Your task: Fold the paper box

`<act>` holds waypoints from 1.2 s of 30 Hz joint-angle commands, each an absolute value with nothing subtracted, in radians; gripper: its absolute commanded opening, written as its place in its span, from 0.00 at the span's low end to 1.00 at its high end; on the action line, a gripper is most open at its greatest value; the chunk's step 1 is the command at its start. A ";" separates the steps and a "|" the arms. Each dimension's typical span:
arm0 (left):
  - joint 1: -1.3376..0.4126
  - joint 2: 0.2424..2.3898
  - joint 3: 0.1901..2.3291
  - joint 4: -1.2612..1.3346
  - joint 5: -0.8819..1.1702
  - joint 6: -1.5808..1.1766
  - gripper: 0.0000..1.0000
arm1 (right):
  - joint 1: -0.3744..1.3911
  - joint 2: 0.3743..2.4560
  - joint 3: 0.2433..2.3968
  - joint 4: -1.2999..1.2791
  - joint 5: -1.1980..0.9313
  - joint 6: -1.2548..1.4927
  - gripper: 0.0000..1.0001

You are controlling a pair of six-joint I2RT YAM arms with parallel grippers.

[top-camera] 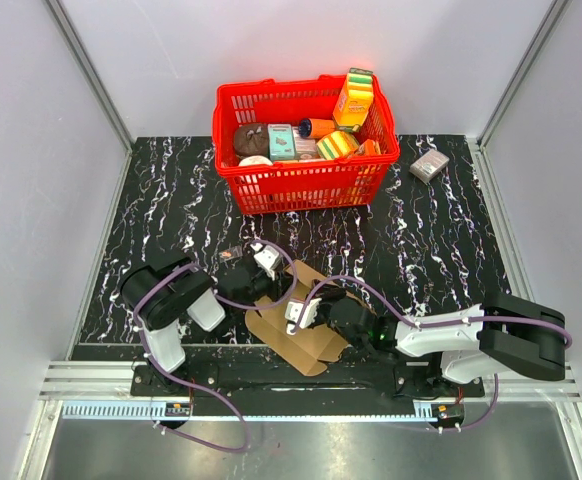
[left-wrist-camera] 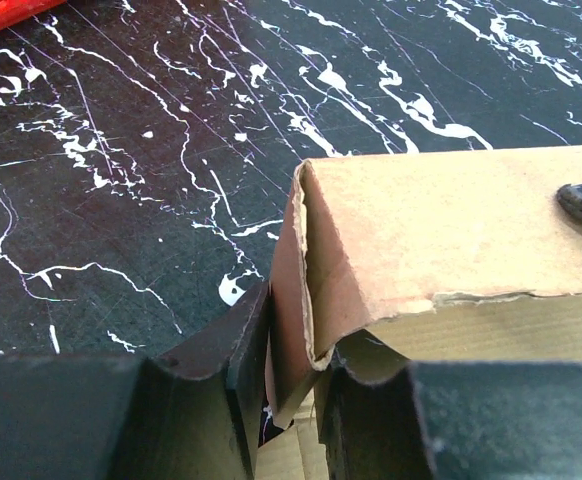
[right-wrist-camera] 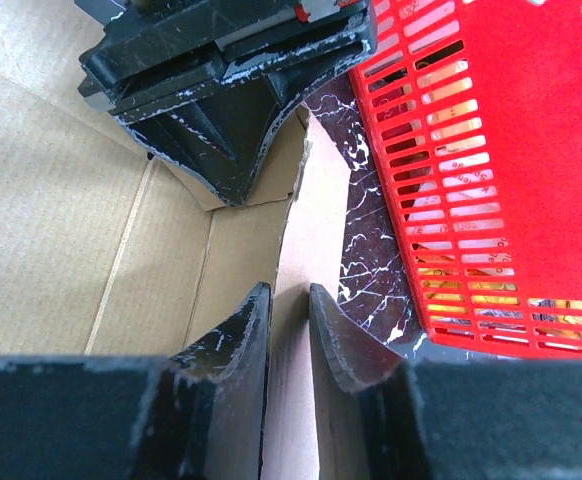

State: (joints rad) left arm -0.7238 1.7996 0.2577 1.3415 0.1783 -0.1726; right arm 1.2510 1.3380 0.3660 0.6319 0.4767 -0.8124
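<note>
Though vague overhead, left gripper [left-wrist-camera: 293,350], right gripper [right-wrist-camera: 289,300] tight on paper box [left-wrist-camera: 441,230].

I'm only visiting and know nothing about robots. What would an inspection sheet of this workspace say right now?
Surface: black table with white veining.
Job's things: paper box, brown, partly folded, one wall raised.
Clutter: red basket full of packages; small grey-pink box to its right, apart.
Grippers: left gripper and right gripper each pinch a cardboard wall of the box.
Cables: purple cables loop along both arms.
Surroundings: white walls with metal posts.
</note>
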 commanded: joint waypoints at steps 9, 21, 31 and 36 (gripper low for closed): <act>-0.805 1.783 0.249 1.654 0.002 -0.109 0.00 | 1.270 1.322 0.368 0.586 0.407 -0.741 0.27; -0.811 1.776 0.256 1.654 -0.026 -0.112 0.00 | 1.272 1.230 0.410 0.439 0.218 -0.603 0.45; -0.813 1.781 0.259 1.655 -0.028 -0.123 0.00 | 1.273 1.068 0.403 0.433 0.164 -0.491 0.51; -0.815 1.773 0.256 1.654 -0.028 -0.117 0.00 | 1.272 0.991 0.376 0.482 0.222 -0.393 0.40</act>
